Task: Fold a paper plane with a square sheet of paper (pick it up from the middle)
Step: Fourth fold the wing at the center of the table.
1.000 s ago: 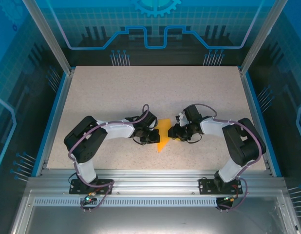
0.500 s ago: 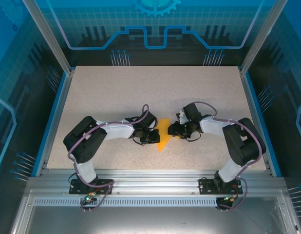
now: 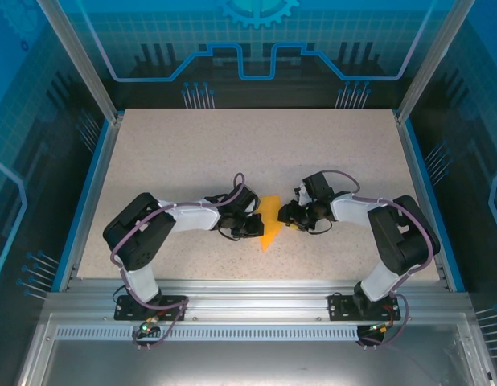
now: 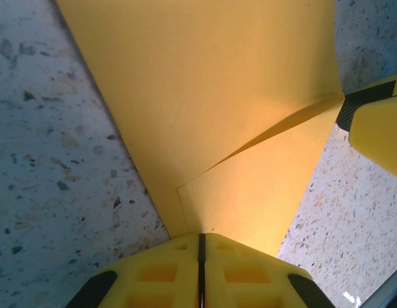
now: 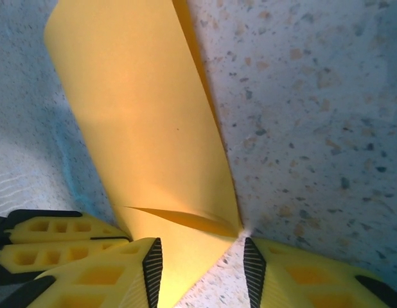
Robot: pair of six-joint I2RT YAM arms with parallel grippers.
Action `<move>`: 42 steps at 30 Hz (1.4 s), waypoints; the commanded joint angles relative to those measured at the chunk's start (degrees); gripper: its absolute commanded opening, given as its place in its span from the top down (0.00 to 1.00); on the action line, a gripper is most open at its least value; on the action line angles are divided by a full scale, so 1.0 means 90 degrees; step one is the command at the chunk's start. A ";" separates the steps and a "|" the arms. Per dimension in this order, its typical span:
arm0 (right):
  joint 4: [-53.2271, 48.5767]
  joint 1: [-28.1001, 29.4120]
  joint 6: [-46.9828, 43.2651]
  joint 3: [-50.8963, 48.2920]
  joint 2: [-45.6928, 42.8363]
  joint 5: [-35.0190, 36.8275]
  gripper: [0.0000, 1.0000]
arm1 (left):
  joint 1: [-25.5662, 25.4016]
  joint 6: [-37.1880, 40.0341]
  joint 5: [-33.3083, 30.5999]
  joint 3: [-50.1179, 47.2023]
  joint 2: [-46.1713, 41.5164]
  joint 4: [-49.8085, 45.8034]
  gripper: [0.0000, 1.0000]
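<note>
- At the middle of the table (image 3: 192, 153), the left gripper (image 4: 200, 239) had its jaws pressed together, pinching one edge of the orange-yellow paper (image 4: 205, 96).
- The right gripper (image 5: 202, 247) held its jaws spread, with a creased corner of the sheet lying between its fingers on the tabletop.
- The paper, folded to a taper, lay between the two grippers, its narrow end toward the arm bases.

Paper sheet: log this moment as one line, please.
paper: creased, pointed | left pincer: shut on paper edge | right pincer: open, paper corner between its jaws
</note>
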 commanded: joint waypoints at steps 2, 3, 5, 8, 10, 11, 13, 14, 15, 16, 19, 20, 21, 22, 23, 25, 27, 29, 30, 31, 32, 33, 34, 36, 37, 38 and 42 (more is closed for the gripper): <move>0.0375 0.0009 0.0090 -0.0087 0.0009 -0.0261 0.63 | 0.0026 -0.0122 -0.0268 -0.0252 0.0061 -0.0307 0.89; 0.0370 0.0006 0.0072 -0.0087 -0.0018 -0.0250 0.64 | 0.0024 -0.0117 -0.0257 -0.0258 0.0057 -0.0298 0.89; 0.0377 0.0010 0.0053 -0.0083 -0.0057 -0.0279 0.65 | 0.0017 -0.0117 -0.0252 -0.0258 0.0069 -0.0299 0.89; 0.0351 0.0015 0.0061 -0.0092 -0.0091 -0.0243 0.66 | 0.0025 -0.0117 -0.0254 -0.0260 0.0077 -0.0307 0.89; 0.0281 0.0010 0.0032 -0.0093 -0.0114 -0.0187 0.65 | 0.0019 -0.0117 -0.0252 -0.0266 0.0069 -0.0308 0.89; 0.0307 0.0017 0.0014 -0.0111 -0.0122 -0.0212 0.66 | 0.0024 -0.0117 -0.0253 -0.0268 0.0072 -0.0311 0.89; 0.0386 0.0048 -0.0100 -0.0114 -0.0131 -0.0360 0.68 | 0.0017 -0.0127 -0.0262 -0.0269 0.0062 -0.0326 0.89; 0.0395 0.0069 -0.0194 -0.0096 -0.0131 -0.0480 0.68 | 0.0023 -0.0136 -0.0262 -0.0274 0.0047 -0.0327 0.89; 0.0388 0.0094 -0.0315 -0.0079 -0.0141 -0.0590 0.69 | 0.0026 -0.0146 -0.0266 -0.0278 0.0029 -0.0319 0.89; 0.0354 0.0124 -0.0447 -0.0057 -0.0151 -0.0660 0.69 | 0.0026 -0.0161 -0.0270 -0.0284 0.0001 -0.0308 0.89; 0.0109 0.0175 -0.0809 0.0003 -0.0153 -0.0716 0.69 | 0.0026 -0.0194 -0.0276 -0.0286 -0.0076 -0.0284 0.89; 0.0050 0.0173 -0.0897 0.0014 -0.0151 -0.0728 0.68 | 0.0025 -0.0198 -0.0274 -0.0283 -0.0091 -0.0279 0.89; -0.0018 0.0176 -0.0976 0.0029 -0.0151 -0.0721 0.68 | 0.0021 -0.0204 -0.0276 -0.0278 -0.0109 -0.0282 0.88; -0.0077 0.0176 -0.1052 0.0046 -0.0145 -0.0701 0.67 | 0.0021 -0.0205 -0.0271 -0.0273 -0.0131 -0.0286 0.88; -0.0108 0.0173 -0.1109 0.0068 -0.0115 -0.0712 0.67 | 0.0026 -0.0204 -0.0271 -0.0266 -0.0146 -0.0288 0.88; -0.0173 0.0177 -0.1202 0.0120 -0.0035 -0.0729 0.67 | 0.0020 -0.0215 -0.0261 -0.0255 -0.0185 -0.0297 0.88; -0.0190 0.0181 -0.1263 0.0187 0.0067 -0.0765 0.68 | 0.0017 -0.0252 -0.0252 -0.0291 -0.0227 -0.0222 0.86; -0.0181 0.0186 -0.1286 0.0238 0.0182 -0.0791 0.70 | 0.0019 -0.0263 -0.0215 -0.0315 -0.0273 -0.0155 0.85; -0.0179 0.0186 -0.1296 0.0258 0.0231 -0.0797 0.72 | 0.0023 -0.0263 -0.0212 -0.0312 -0.0289 -0.0153 0.84; -0.0172 0.0185 -0.1294 0.0281 0.0253 -0.0797 0.74 | 0.0017 -0.0264 -0.0197 -0.0308 -0.0318 -0.0179 0.83; -0.0179 0.0186 -0.1273 0.0290 0.0263 -0.0774 0.76 | 0.0026 -0.0263 -0.0202 -0.0324 -0.0376 -0.0183 0.82; -0.0179 0.0181 -0.1260 0.0279 0.0268 -0.0741 0.78 | 0.0020 -0.0273 -0.0216 -0.0377 -0.0455 -0.0173 0.80; -0.0179 0.0184 -0.1231 0.0273 0.0260 -0.0719 0.80 | 0.0019 -0.0291 -0.0236 -0.0430 -0.0548 -0.0163 0.79; -0.0186 0.0180 -0.1172 0.0256 0.0248 -0.0675 0.83 | 0.0026 -0.0302 -0.0253 -0.0505 -0.0723 -0.0152 0.75; -0.0189 0.0185 -0.1143 0.0235 0.0236 -0.0653 0.85 | 0.0026 -0.0314 -0.0270 -0.0530 -0.0829 -0.0149 0.73; -0.0196 0.0186 -0.1103 0.0222 0.0230 -0.0619 0.86 | 0.0021 -0.0321 -0.0278 -0.0556 -0.0902 -0.0149 0.70; -0.0170 0.0186 -0.0879 0.0084 0.0106 -0.0466 0.91 | -0.0016 -0.0379 -0.0347 -0.0702 -0.1264 -0.0100 0.60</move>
